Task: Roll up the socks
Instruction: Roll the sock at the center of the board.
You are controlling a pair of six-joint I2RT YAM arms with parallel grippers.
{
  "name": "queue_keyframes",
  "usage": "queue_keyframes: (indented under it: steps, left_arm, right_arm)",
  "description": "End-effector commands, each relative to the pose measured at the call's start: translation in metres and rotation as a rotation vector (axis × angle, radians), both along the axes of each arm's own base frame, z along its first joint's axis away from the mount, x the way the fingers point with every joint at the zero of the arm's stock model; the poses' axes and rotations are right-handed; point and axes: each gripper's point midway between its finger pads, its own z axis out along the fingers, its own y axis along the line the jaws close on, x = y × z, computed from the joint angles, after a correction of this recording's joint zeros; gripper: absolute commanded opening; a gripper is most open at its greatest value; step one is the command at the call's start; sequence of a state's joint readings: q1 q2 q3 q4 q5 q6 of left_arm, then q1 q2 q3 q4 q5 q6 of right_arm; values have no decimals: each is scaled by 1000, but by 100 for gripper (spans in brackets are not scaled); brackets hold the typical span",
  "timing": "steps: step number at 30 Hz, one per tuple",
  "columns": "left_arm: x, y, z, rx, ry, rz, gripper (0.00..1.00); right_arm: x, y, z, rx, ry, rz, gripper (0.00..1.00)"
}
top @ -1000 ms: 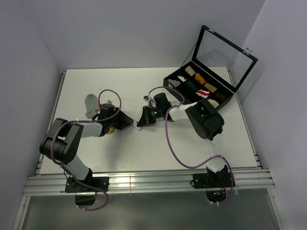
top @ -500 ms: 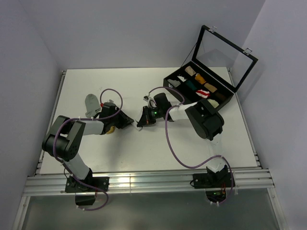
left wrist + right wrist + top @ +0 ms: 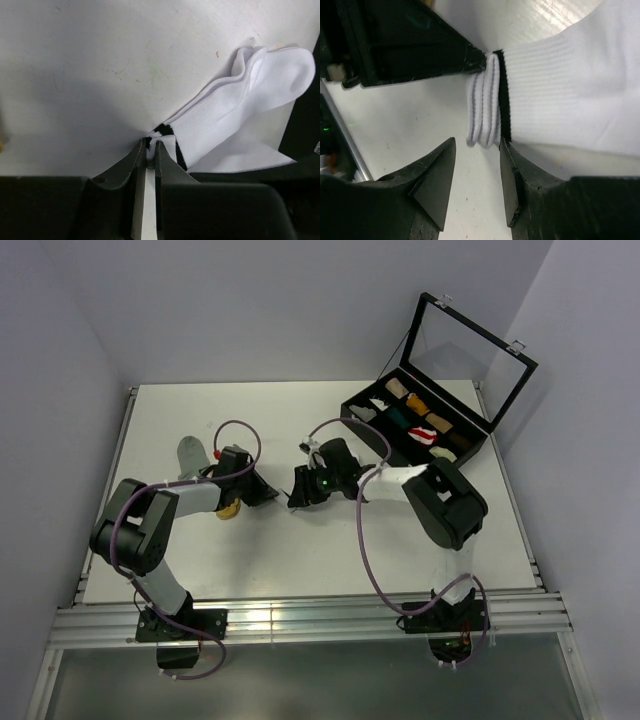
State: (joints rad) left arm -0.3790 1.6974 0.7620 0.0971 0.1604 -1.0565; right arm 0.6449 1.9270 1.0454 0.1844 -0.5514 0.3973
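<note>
The left gripper (image 3: 150, 150) is closed almost completely and pinches the black-striped cuff of the white sock (image 3: 240, 100). In the left wrist view the sock's long axis runs from those fingertips toward 2 o'clock, lying flat and partly folded, with the toe at the far end. The right gripper (image 3: 477, 142) stands part open and holds nothing. In its own view the folded cuff edge lies at 12 o'clock, just ahead of the gap between the jaws, and the sock body spreads toward 2 o'clock. Both grippers meet tip to tip at the cuff, so neither arm is meaningfully nearer, and any roll must start from this end. The table (image 3: 300, 550) is smooth, white and bare around the sock. The grey sock (image 3: 190, 455) and mustard sock (image 3: 230, 510) lie beside the left arm, and the black case (image 3: 470, 445) is well apart at 2 o'clock.
</note>
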Motion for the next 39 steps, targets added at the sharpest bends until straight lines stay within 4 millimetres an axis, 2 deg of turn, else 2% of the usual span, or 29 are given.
queue_keyframes:
  steps: [1,2,6,8,9,12,23,33,39]
  left_arm:
    - [-43,35,-44,217,207,-22,0]
    - [-42,35,-43,217,209,-28,1]
    - [-40,32,-38,220,221,-47,1]
    - [-40,32,-35,228,221,-49,0]
    - [-38,32,-33,232,214,-53,1]
    - [-37,31,-30,237,212,-61,1]
    - [-40,30,-29,234,215,-74,1]
    - [-40,29,-30,234,223,-78,0]
    - [-41,29,-33,236,227,-80,0]
  right_arm:
    - [9,-7,28,-104,-252,-34,48]
    - [5,-6,24,-154,-303,-49,48]
    - [-1,-2,35,-260,-518,-61,49]
    - [-1,-1,40,-291,-588,-87,50]
    - [-8,5,42,-300,-619,-66,50]
    - [-4,8,43,-347,-681,-84,50]
    - [-12,32,23,-422,-761,-15,49]
    - [-9,38,2,-461,-768,9,47]
    - [-10,38,-13,-481,-761,25,42]
